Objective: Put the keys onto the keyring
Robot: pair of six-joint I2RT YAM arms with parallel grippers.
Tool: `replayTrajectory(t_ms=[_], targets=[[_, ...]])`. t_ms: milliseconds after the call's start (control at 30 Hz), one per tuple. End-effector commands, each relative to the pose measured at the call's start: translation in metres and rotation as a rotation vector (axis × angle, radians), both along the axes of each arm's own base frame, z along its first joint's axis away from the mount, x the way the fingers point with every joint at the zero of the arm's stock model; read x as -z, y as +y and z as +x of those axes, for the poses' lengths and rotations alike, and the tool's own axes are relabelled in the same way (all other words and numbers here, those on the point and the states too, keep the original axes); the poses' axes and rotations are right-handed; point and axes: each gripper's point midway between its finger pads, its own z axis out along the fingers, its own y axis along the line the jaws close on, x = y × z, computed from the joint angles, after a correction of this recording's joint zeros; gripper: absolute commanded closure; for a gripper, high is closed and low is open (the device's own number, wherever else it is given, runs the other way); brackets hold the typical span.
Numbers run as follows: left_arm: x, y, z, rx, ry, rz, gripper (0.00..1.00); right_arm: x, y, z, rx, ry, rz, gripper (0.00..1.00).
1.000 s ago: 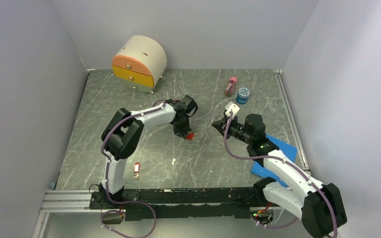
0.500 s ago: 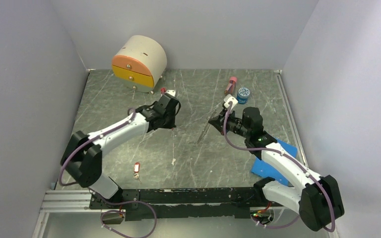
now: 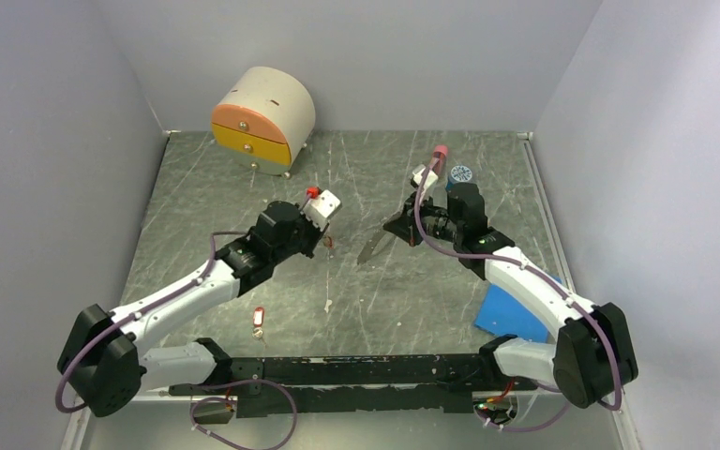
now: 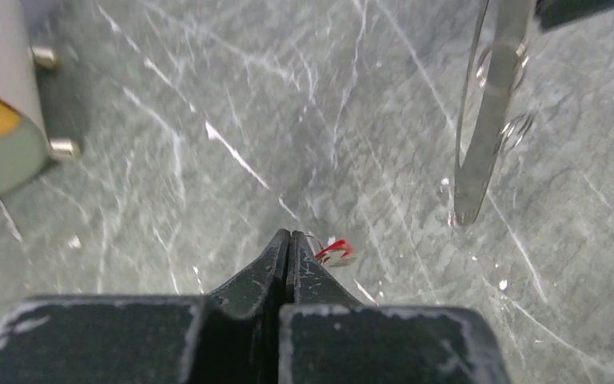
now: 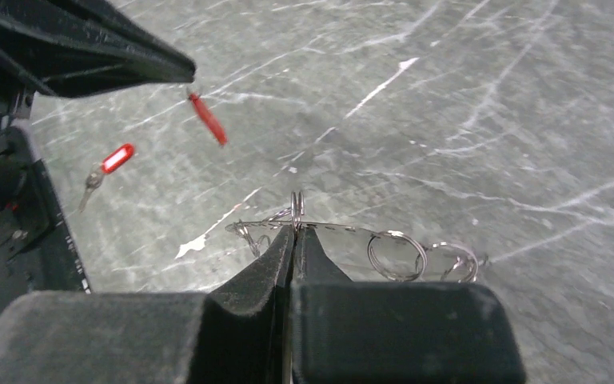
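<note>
My left gripper is shut, and a key with a red tag dangles from its tip by a thin wire loop, above the table. In the right wrist view that red tag hangs off the left fingers. My right gripper is shut on the keyring, seen edge-on as a thin metal band with small rings on it. From above, the keyring juts left from the right gripper, a short gap from the left gripper. A second red-tagged key lies near the front.
A round drawer box stands at the back left. A pink bottle and a blue-lidded jar sit behind the right wrist. A blue flat piece lies at the right front under the right arm.
The left arm has swung its elbow down and left, lifting the red-tagged key off the table. The right gripper has moved back and slightly left with the keyring.
</note>
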Motion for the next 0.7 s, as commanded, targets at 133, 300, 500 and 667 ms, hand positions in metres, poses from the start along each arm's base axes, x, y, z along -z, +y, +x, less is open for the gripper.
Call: replayTrajectory(t_ms=[133, 300, 500, 667], targets=[[-0.052, -0.015, -0.002, 0.193, -0.245, 0.003, 0.97, -0.032, 0.023, -0.018, -0.199, -0.052, 0.068, 1.0], [-0.043, -0.013, -0.004, 0.245, -0.18, -0.117, 0.98, -0.027, 0.028, -0.024, -0.245, -0.03, 0.062, 1.0], [-0.045, -0.016, -0.007, 0.341, -0.163, -0.206, 0.97, -0.021, 0.04, -0.039, -0.361, -0.003, 0.037, 1.0], [-0.057, -0.022, -0.017, 0.45, -0.242, -0.2, 0.98, -0.016, 0.058, -0.056, -0.46, 0.011, 0.016, 1.0]])
